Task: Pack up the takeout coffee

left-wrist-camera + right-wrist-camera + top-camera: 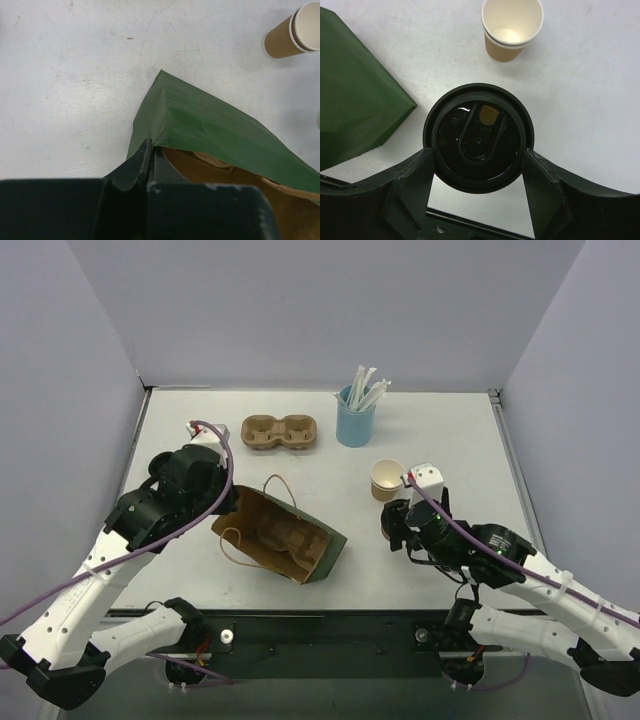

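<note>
Right pincer (478,159) around round black lid (478,135)

The cup (512,27) is matt tan paper; the lid (479,137) glossy black plastic; the bag (210,125) creased matt paper; the bench (75,75) scuffed white.

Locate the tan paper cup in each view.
Top external: tan cup right of centre, near the blue straw cup.
Left wrist: top-right corner.
Right wrist: top centre, beyond the black lid.
Shared landmark: green bag, left of the cup in all three.
</note>
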`<state>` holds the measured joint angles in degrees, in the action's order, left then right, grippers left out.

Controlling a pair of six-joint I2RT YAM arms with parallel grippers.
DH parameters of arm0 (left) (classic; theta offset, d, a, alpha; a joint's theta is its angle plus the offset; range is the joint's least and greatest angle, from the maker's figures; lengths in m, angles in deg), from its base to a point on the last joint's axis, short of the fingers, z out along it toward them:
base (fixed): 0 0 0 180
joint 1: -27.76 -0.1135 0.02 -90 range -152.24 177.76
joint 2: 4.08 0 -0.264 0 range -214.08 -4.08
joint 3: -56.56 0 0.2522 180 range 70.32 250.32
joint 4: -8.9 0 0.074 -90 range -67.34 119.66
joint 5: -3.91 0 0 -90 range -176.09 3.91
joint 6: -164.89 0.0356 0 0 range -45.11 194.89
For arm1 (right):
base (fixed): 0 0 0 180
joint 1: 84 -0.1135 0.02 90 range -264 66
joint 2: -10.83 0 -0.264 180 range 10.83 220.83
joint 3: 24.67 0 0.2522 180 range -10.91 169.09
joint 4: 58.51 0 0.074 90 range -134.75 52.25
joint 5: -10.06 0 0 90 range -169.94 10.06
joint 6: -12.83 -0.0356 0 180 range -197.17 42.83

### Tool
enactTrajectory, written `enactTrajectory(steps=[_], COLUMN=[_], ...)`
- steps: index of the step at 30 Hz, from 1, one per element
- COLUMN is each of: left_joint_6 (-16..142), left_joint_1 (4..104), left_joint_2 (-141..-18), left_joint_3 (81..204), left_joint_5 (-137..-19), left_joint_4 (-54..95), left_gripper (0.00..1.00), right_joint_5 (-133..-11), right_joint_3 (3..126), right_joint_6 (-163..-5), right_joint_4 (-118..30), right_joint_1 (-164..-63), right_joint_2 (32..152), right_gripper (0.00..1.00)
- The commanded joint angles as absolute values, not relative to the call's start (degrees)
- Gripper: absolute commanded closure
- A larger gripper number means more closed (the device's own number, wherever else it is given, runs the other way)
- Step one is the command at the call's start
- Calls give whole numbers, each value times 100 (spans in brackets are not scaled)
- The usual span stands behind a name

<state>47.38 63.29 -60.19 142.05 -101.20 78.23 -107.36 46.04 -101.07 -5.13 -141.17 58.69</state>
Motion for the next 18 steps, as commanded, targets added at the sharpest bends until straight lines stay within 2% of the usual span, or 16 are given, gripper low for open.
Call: enactTrajectory(steps=[1,13,18], left_joint_6=[4589,4352,4237], left_joint_1=[6310,6310,6310], left_joint_2=[-6147,-6094,-6112], left_joint_3=[14398,14222,14230], left_joint_5=[-9840,-9462,-9347], left_joint_4=[8146,8049,8023], left_gripper=[100,100,100], right_joint_5=[-10176,-10200,-10183], right_joint_3=[4105,2926,2768], right_joint_6=[-10495,-11109,-11294], right_joint_4=[-888,-1240,-1170], right_joint_1=[-13701,-13401,-13384], right_joint_2=[5680,5697,5776], right_gripper=[53,47,38])
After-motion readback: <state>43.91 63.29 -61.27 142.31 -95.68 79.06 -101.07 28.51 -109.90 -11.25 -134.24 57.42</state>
